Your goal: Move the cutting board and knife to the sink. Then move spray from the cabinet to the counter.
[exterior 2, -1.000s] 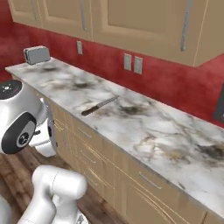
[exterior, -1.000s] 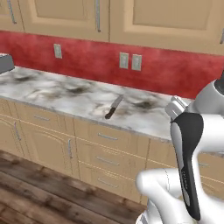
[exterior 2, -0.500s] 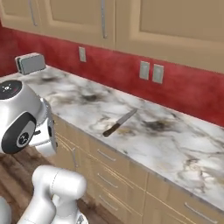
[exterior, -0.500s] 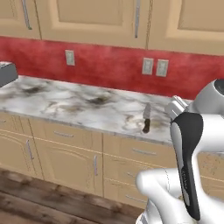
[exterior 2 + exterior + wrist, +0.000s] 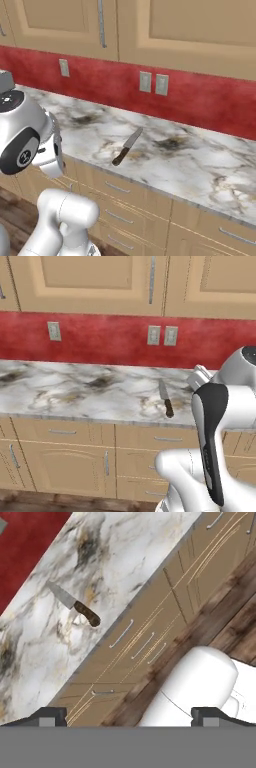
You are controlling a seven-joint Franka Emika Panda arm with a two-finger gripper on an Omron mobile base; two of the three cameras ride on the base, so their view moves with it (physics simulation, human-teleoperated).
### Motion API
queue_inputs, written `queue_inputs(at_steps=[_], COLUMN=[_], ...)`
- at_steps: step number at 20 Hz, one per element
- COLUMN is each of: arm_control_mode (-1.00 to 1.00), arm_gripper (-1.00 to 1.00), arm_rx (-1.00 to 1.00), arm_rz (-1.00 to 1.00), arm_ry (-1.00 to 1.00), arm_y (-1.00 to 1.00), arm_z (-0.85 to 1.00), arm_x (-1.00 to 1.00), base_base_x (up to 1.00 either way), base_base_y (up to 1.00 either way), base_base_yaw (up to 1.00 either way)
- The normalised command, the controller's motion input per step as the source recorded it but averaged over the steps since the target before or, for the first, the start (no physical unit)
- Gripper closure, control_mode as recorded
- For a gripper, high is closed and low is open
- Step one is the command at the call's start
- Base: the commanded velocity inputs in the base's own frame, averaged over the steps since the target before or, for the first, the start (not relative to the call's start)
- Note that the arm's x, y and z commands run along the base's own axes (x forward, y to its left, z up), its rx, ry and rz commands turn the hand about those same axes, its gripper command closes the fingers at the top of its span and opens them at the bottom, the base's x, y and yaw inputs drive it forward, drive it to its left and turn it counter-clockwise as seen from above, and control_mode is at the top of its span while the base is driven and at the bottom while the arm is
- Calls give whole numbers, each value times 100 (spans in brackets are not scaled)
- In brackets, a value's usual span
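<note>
The knife (image 5: 165, 399) (image 5: 127, 146) (image 5: 75, 605) lies flat on the marble counter (image 5: 75, 391) (image 5: 200, 160) (image 5: 105, 552), close to its front edge. Its dark brown handle points toward me. My gripper (image 5: 131, 716) hangs open over the drawer fronts and floor in front of the counter, well away from the knife, with nothing between its fingers. The tan wall cabinet (image 5: 90, 281) (image 5: 190, 30) above the counter has its doors shut. The cutting board, the sink and the spray are out of view.
Twin wall outlets (image 5: 159, 335) (image 5: 152, 83) sit on the red backsplash behind the knife. Tan drawers and cupboard doors (image 5: 65, 456) (image 5: 145, 637) run under the counter. A grey toaster (image 5: 5, 82) peeks in at the far left. Dark wooden floor (image 5: 225, 607) lies below.
The whole picture has shifted: the base has moved along the counter, so the knife now sits nearer the middle of the right base view. The knife itself lies where it was.
</note>
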Motion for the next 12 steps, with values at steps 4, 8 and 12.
queue_inputs(at_steps=[4, 8, 12], arm_control_mode=[100, 100, 100], arm_gripper=[-100, -100, -100], arm_rx=[0, 0, 0], arm_rz=[0, 0, 0], arm_ry=[0, 0, 0], arm_y=[0, 0, 0], arm_z=[0, 0, 0], arm_x=[0, 0, 0], base_base_x=[0, 0, 12], base_base_y=[-19, -47, -5], base_base_yaw=[4, 9, -24])
